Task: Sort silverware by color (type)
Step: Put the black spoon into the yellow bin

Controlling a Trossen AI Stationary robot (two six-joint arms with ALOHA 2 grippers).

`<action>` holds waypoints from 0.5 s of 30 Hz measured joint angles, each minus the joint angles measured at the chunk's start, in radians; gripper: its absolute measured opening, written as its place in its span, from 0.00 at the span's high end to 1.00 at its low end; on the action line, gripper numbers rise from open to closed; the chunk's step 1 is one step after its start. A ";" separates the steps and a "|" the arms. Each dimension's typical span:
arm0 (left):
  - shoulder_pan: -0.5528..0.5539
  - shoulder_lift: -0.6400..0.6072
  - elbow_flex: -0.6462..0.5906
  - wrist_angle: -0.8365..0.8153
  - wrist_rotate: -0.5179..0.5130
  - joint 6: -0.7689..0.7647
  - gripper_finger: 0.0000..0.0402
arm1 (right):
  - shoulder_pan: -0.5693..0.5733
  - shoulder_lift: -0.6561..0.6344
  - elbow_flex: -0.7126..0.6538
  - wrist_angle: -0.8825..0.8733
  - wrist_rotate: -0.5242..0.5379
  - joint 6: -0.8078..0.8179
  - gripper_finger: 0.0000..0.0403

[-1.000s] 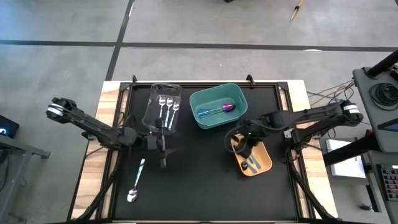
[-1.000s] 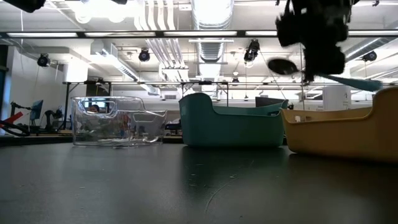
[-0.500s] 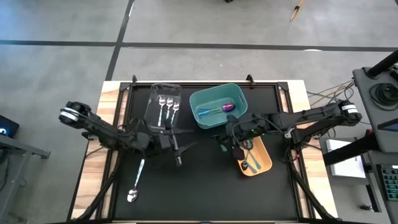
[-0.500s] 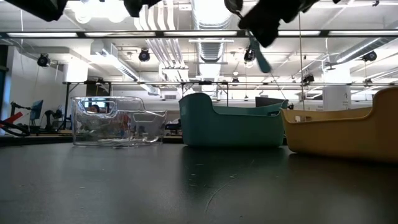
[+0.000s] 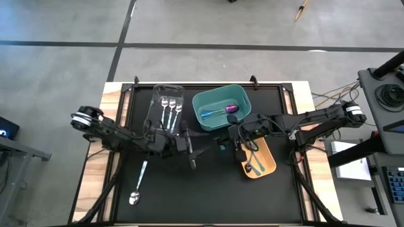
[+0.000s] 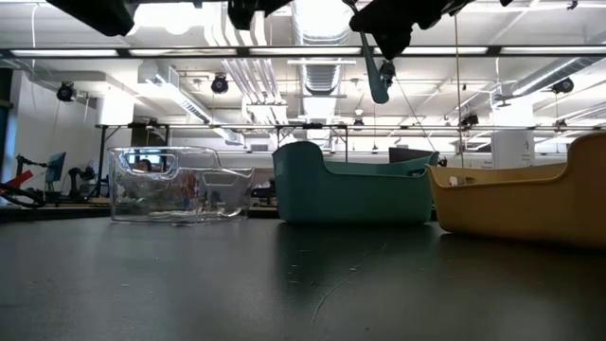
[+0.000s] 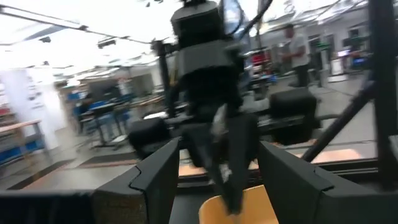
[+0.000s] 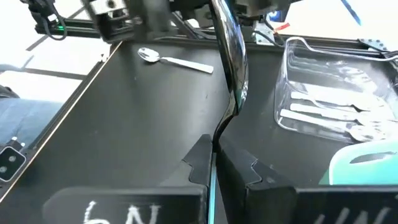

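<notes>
My right gripper (image 5: 222,144) hovers between the teal bin (image 5: 222,108) and the orange bin (image 5: 259,161), shut on a dark utensil with a teal handle (image 8: 231,56). In the low view the utensil (image 6: 377,78) hangs high above the table. My left gripper (image 5: 194,151) is open at the table's middle, facing the right gripper and apart from it. In the left wrist view its fingers (image 7: 155,177) frame the right gripper. Silver spoons lie in the clear bin (image 5: 166,108). One silver spoon (image 5: 139,184) lies flat on the mat at the near left. A purple-blue spoon (image 5: 231,108) lies in the teal bin. My right gripper pinches the utensil between its two fingers where the dark neck meets the teal handle (image 8: 214,149). The utensil stands upright, across the fingers. Its dark bowl end (image 8: 229,34) sticks up above the fingers, and the teal handle hangs down below them. It is lifted clear of the table and the bins.
The orange bin holds dark utensils (image 5: 255,167). The three bins stand across the far and right parts of the black mat (image 5: 208,195), with bare mat along the near edge. In the wrist views, people and shelves show in the room beyond.
My right gripper has risen from over the orange bin with the utensil, gone a little toward the table's left and rolled; the utensil has swung from level to hanging upright in the low view. My left gripper, still open, has gone toward the table's right, nearer the right gripper.
</notes>
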 joint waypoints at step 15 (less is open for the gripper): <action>0.028 0.094 0.113 -0.008 0.023 -0.021 0.50 | 0.000 0.000 0.000 0.009 -0.001 -0.026 0.98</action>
